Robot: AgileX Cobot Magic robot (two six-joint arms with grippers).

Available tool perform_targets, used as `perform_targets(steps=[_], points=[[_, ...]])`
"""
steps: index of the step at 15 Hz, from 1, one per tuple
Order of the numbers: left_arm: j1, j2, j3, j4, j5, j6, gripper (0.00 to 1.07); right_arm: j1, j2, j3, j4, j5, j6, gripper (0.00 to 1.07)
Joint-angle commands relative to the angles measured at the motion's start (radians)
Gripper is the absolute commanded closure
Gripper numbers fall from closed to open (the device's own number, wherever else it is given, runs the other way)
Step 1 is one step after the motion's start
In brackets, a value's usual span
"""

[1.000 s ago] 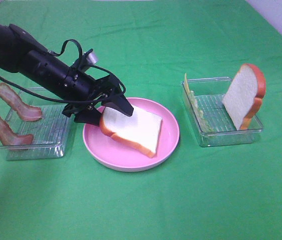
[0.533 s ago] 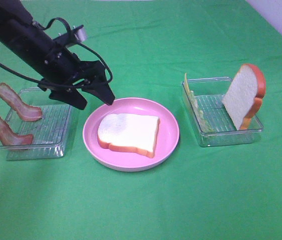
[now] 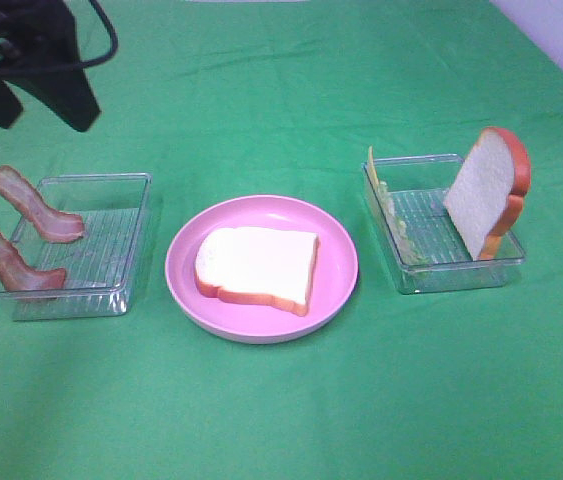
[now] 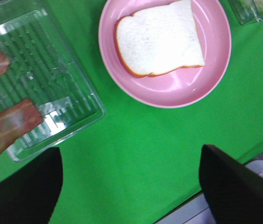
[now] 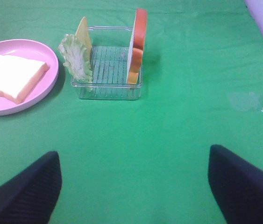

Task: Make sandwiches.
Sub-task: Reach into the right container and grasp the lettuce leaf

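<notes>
While left pincer (image 4: 129, 156) and right pincer (image 5: 132, 154) gape, white orange-crusted bread slice (image 3: 258, 265) flat on plate (image 3: 338, 262)

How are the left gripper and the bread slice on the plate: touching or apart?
Apart. In the exterior high view the left gripper hangs at the far left corner, with green cloth between it and the bread slice on the pink plate.

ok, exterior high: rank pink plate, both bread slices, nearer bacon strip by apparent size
1. pink plate
2. bread slice on the plate
3. upright bread slice, close to it and leaning, so this pair is unsure
4. nearer bacon strip
</notes>
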Motion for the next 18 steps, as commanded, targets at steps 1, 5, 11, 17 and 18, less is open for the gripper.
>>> perform_targets(steps=[1,5,11,17,18], points=[[-0.005,-0.207,0.019,0.109,0.103,-0.11,0.3,-0.006,-0.013,0.005,0.002,-0.007,-0.008,0.27],[-0.005,-0.433,0.145,0.125,0.103,-0.108,0.3,-0.006,-0.013,0.005,0.002,-0.007,-0.008,0.27],[-0.005,-0.82,0.477,0.243,0.102,-0.106,0.3,-0.006,-0.013,0.005,0.002,-0.007,-0.008,0.27],[-0.005,-1.205,0.747,0.264,0.042,-0.099,0.3,-0.006,-0.013,0.005,0.002,-0.007,-0.008,0.27],[-0.005,-1.246,0.791,0.264,0.021,-0.092,0.3,-0.006,-0.013,0.005,0.002,-0.007,-0.008,0.27]])
